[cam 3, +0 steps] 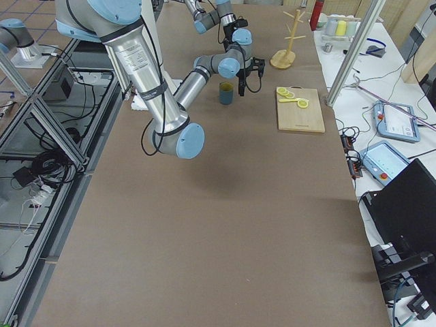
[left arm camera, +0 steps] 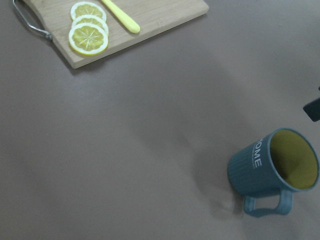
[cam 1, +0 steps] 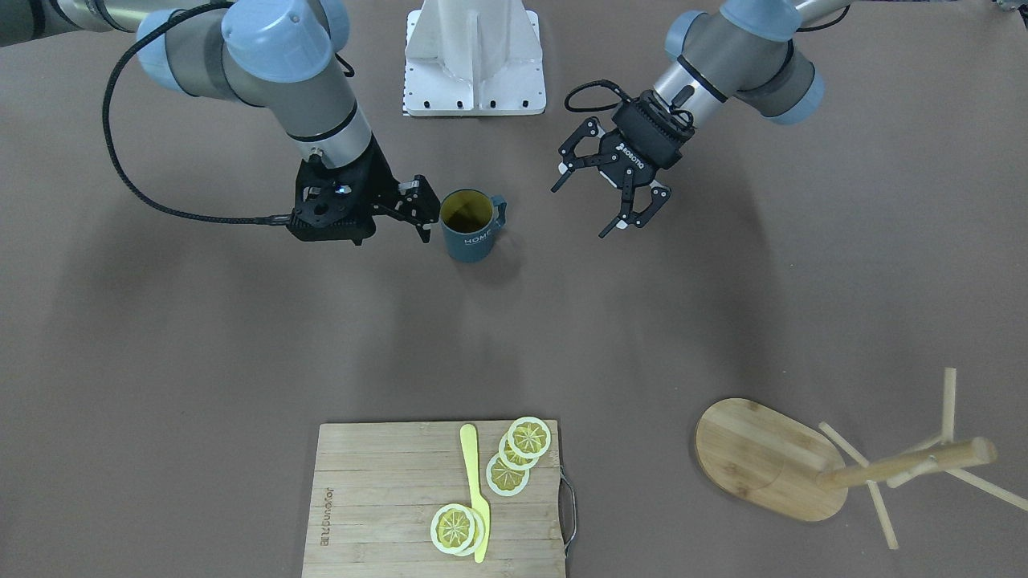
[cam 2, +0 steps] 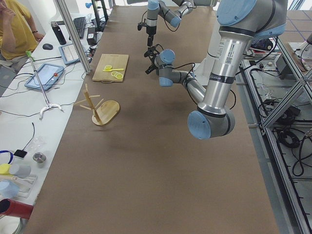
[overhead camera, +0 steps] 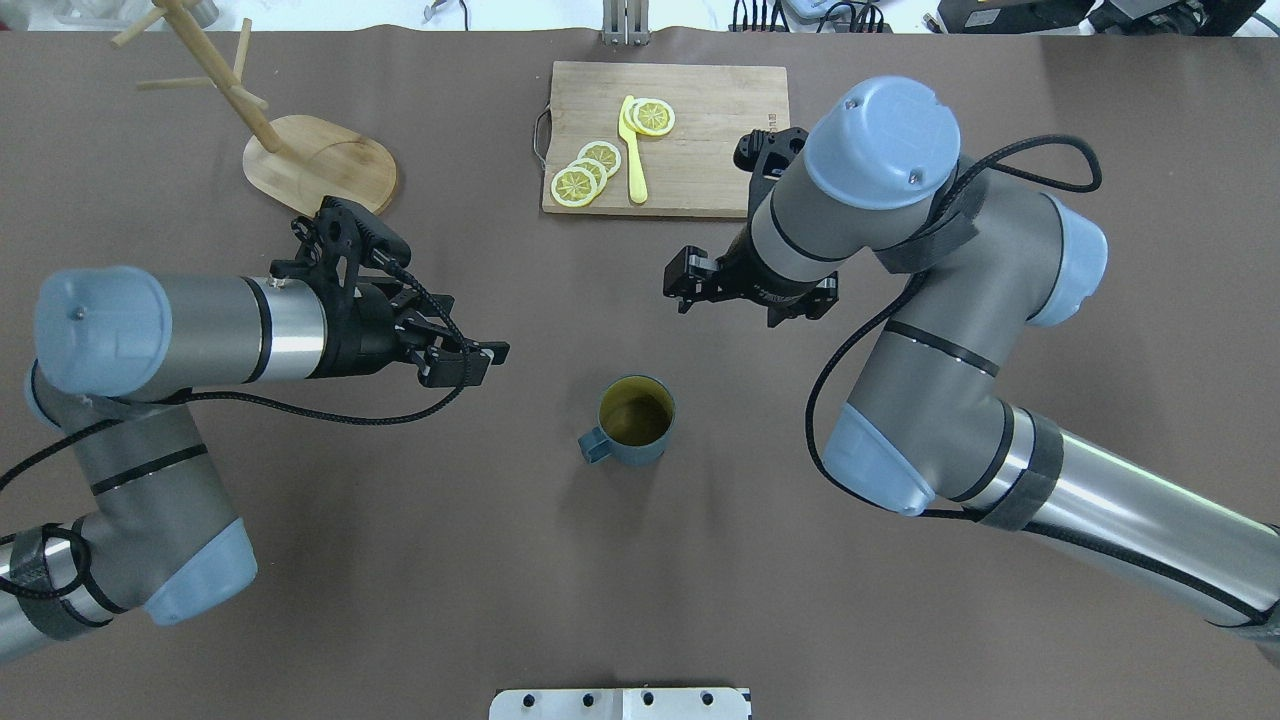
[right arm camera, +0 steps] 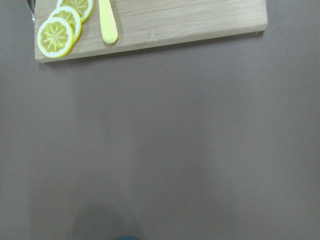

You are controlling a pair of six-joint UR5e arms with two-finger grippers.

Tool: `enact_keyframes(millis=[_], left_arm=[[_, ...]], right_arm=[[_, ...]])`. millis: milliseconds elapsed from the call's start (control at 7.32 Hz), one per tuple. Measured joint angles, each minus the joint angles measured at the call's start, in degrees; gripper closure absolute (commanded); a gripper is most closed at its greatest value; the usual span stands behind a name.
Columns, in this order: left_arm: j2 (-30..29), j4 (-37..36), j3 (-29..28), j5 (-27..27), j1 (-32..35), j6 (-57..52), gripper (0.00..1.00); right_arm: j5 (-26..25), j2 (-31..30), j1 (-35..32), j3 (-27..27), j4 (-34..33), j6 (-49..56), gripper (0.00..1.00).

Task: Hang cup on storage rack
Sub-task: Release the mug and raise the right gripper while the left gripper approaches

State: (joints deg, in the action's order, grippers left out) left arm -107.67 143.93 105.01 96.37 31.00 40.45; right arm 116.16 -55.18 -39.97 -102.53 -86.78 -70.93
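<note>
The dark blue-grey cup (overhead camera: 637, 415) stands upright mid-table, its yellowish-green inside showing and its handle (overhead camera: 595, 445) turned toward my left side. It also shows in the front view as the cup (cam 1: 470, 237) and in the left wrist view as the cup (left arm camera: 265, 165). My left gripper (cam 1: 578, 211) hangs open off to the side of it, seen from overhead as the left gripper (overhead camera: 488, 362). My right gripper (cam 1: 426, 215) hovers close beside the cup without touching it, jaws apart and empty. The bamboo storage rack (overhead camera: 320, 165) stands upright at the far left; its post (cam 1: 907, 466) and pegs are bare.
A bamboo cutting board (overhead camera: 700, 150) with a metal handle lies at the far edge. It carries lemon slices (overhead camera: 585, 170) and a yellow knife (overhead camera: 633, 150). The white robot base (cam 1: 474, 56) sits at the near edge, between the arms.
</note>
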Motion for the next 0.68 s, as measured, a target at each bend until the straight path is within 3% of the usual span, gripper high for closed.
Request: enact_keyframes(millis=[273,410,683], left_arm=[[1.2,3.7,0.0,-14.6,-7.3,-3.5,0.09],[1.9,5.2,0.0,-19.5,-10.6,-5.5,0.09],[4.2,10.7,-0.3,-19.5,-13.2,-9.6,0.11]], right_arm=[[1.9,-3.2,-4.5,-1.5,0.1,5.7,0.00],[2.6,-4.8,-6.4,-2.0,0.2,7.8,0.00],[3.1,-6.1,-9.9,-2.3,0.4,9.3,0.00]])
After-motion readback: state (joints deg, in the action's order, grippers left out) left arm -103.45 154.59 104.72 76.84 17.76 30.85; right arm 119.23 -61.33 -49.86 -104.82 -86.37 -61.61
